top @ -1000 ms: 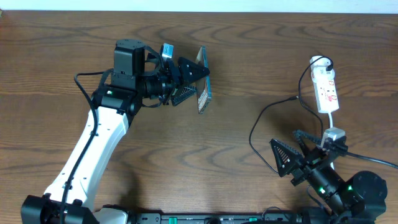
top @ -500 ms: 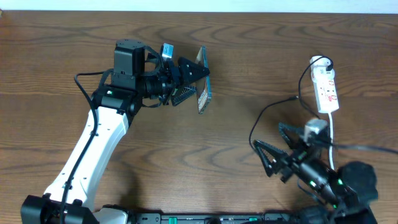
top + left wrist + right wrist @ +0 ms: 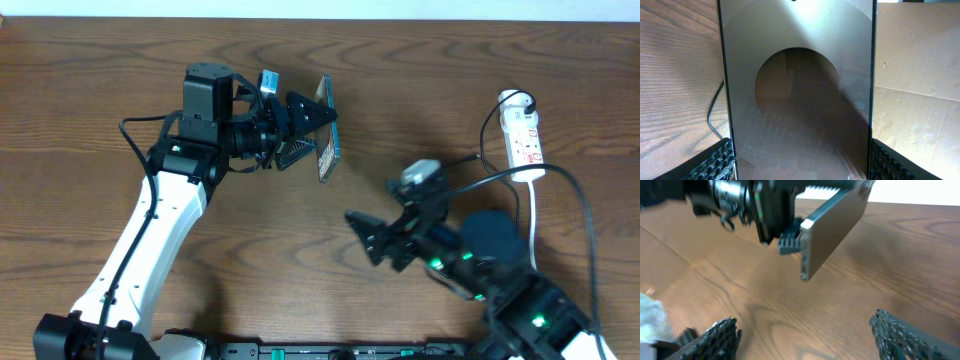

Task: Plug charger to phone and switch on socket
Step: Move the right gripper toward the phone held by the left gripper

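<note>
**MATING THE CHARGER TO THE PHONE**

**Status**
- Phone (image 3: 326,130): clamped by its long edges in the left fingers (image 3: 308,112), standing on edge, raised off the tabletop (image 3: 120,60), left of centre.
- Right fingers (image 3: 910,330): spread wide, empty, high over the tabletop between phone and socket (image 3: 524,135), pointed at the phone's short end.
- Charger (image 3: 465,161): lying loose on the right, near the socket. Connector tip not visible, probably hidden under the right arm.
- Plug-in not yet done, and switching on appears to wait on it.

**Procedure**
1. Avoid closing on the phone with empty fingers. Find the connector tip first.
2. Pinch the connector body just behind the tip, square to the fingers, leaving the tip exposed.
3. Line the tip up with the port in the phone's free short end. Port too small to confirm here, so check in the right wrist view.
4. Push straight along the phone's long axis, braced by a firm left grip. Expect the phone to pivot under any sideways load.
5. Leave slack in the cable to avoid dragging the socket.
6. Press the socket switch only after seating.
</note>
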Tool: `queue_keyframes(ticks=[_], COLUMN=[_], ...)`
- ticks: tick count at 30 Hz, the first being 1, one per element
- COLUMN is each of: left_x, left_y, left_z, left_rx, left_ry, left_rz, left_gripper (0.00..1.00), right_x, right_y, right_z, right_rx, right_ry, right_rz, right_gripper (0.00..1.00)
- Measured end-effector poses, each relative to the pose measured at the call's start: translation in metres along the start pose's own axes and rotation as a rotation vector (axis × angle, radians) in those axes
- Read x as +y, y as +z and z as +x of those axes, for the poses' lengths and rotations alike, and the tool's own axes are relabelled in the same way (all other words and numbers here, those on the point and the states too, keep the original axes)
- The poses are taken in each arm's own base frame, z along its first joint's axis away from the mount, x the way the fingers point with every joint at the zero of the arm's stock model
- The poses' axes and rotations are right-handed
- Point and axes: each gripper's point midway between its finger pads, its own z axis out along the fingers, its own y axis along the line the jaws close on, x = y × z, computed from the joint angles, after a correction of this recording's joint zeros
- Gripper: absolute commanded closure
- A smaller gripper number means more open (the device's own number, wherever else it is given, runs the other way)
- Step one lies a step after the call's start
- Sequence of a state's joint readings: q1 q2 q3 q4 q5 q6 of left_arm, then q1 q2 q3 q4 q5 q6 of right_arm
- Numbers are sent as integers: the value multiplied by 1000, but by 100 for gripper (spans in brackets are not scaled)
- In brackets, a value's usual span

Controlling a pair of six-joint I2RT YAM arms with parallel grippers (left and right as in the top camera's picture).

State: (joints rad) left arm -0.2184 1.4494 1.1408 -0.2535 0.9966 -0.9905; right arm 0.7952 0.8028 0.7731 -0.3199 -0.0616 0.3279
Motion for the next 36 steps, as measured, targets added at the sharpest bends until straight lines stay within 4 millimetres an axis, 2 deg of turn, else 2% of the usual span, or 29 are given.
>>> queue_keyframes(ticks=[6,13,19,28,36], left_x=[0,0,0,0,0], left_y=[0,0,0,0,0], left_z=[0,0,0,0,0], left_rx=[-1,0,0,0,0], left_ry=[-1,0,0,-1,-1], left_rz=[0,0,0,0,0], left_gripper=[36,36,36,36,36], right_x=[15,1,-3,-7,-14], right_y=[28,59,58,56,71], right_z=[7,2,-13,-19,-21], right_rx=[-45,-142,-220,-251,-278], right_ry=[-74,-57,-26,-12,5], right_rz=[142,323,370,395,416], right_gripper=[12,11,12,14,15])
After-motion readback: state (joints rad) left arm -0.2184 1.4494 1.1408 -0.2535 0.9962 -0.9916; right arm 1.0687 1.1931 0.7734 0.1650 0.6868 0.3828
